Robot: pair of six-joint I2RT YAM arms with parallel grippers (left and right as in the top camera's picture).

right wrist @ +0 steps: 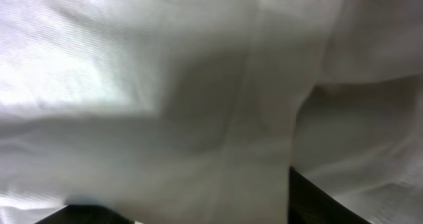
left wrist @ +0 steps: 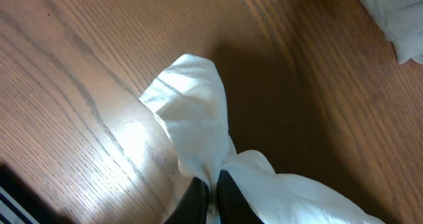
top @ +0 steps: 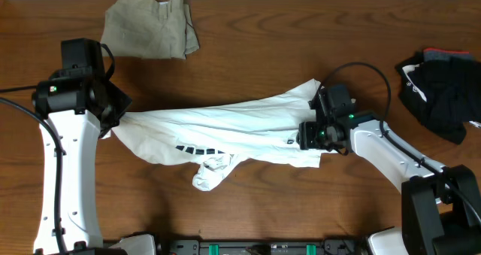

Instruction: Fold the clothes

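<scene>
Brown wood-grain desk [top: 255, 59] carries a white T-shirt [top: 225, 131] with a black block print, drawn out in a long crumpled band across the middle between the two arms. Folded khaki trousers [top: 150, 25] lie at the far edge toward the left and a black bundle [top: 443, 89] at the right edge, both well apart from it. The left claw [left wrist: 213, 187] is pinched almost closed on the shirt's left corner, while the right claw [top: 310, 135] sits at the shirt's right end, smothered in white cloth, still open and closing on it.
</scene>
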